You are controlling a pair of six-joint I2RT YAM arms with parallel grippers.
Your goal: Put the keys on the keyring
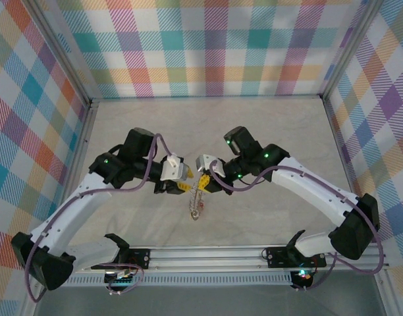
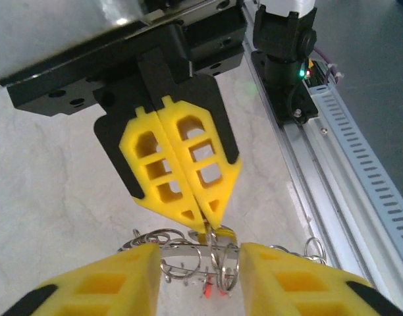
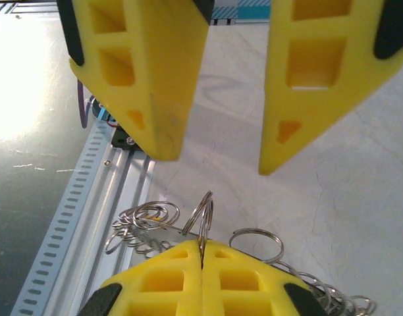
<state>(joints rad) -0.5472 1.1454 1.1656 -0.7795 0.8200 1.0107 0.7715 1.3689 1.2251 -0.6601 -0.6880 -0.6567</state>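
The right tool (image 3: 203, 249) is clenched on the thin edge of the grey metal keyring (image 3: 204, 209) at the middle of the pale marbled worktop (image 1: 274, 131), with small silvery keys (image 3: 137, 227) trailing from it. The left tool (image 3: 220, 164) stands released just beside it, grasping nothing. So slim a pinch could let a nudge twist the ring free, or the left fingers might catch tangled loops instead of one key.

Shiny metal keyring (image 3: 203, 218), matt plastic fingers (image 3: 143, 66)
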